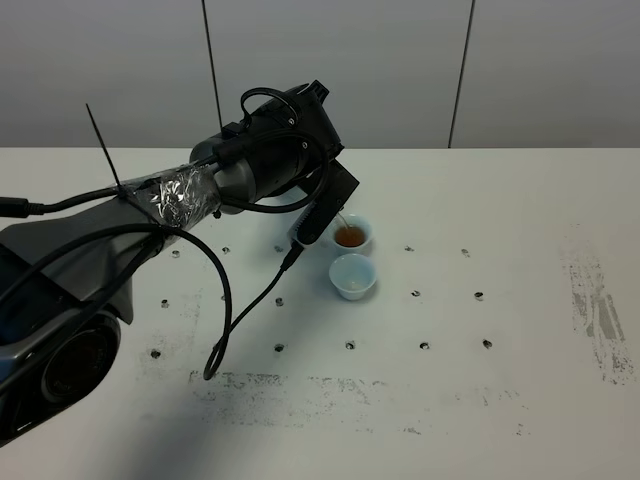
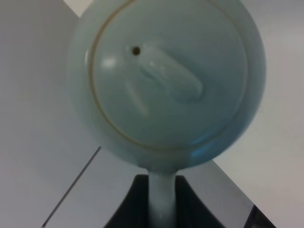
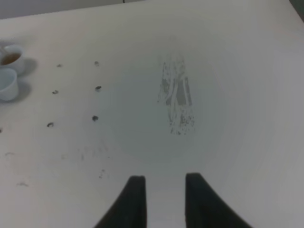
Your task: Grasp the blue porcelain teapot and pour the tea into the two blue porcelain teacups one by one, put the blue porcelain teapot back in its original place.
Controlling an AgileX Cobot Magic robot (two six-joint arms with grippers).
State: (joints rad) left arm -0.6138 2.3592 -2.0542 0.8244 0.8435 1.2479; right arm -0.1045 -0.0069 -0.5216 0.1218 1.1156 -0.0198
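Amber tea (image 1: 349,236) pools in the teacup (image 1: 353,248) beneath the blue porcelain teapot (image 2: 166,85) clamped in our left pincer (image 2: 162,194), so we tilt gently, levelling before it brims; right pincer (image 3: 164,190) gapes empty.

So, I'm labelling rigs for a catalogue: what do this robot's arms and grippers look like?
The left arm is black with a grey base section, crinkled silver wrap round its forearm, looping black cables and a black zip tie sticking out. The right gripper has two black, tapering fingers.
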